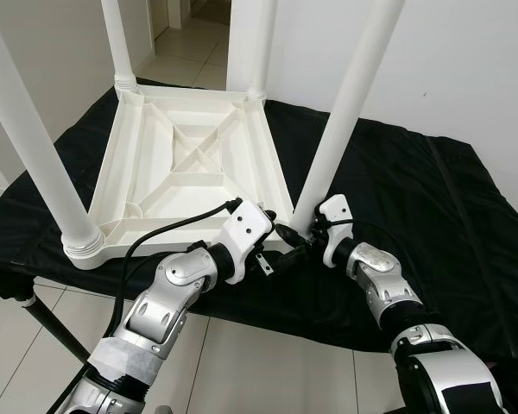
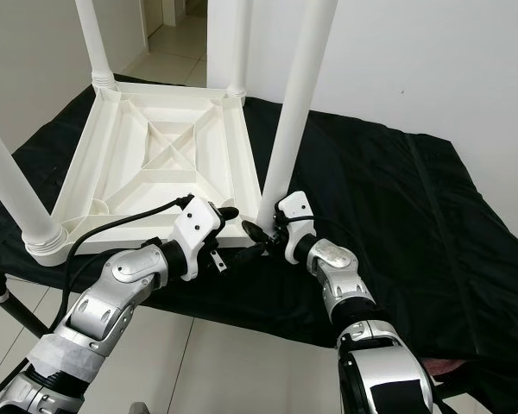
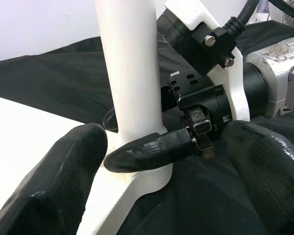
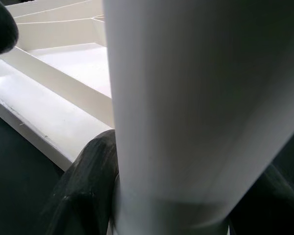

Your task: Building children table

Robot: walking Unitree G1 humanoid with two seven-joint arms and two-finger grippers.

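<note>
A white plastic children's table lies upside down on a black cloth, its legs pointing up. My right gripper is shut on the base of the near-right leg, where it meets the corner socket. In the right wrist view its fingers press both sides of that leg. My left gripper is at the same corner, open. In the left wrist view its fingers stand wide apart, with the leg's base and a right fingertip between them.
The black cloth covers a low bench whose near edge is just below my arms. Three other legs stand at the near-left, far-left and far-right corners. A white wall lies behind and tiled floor below.
</note>
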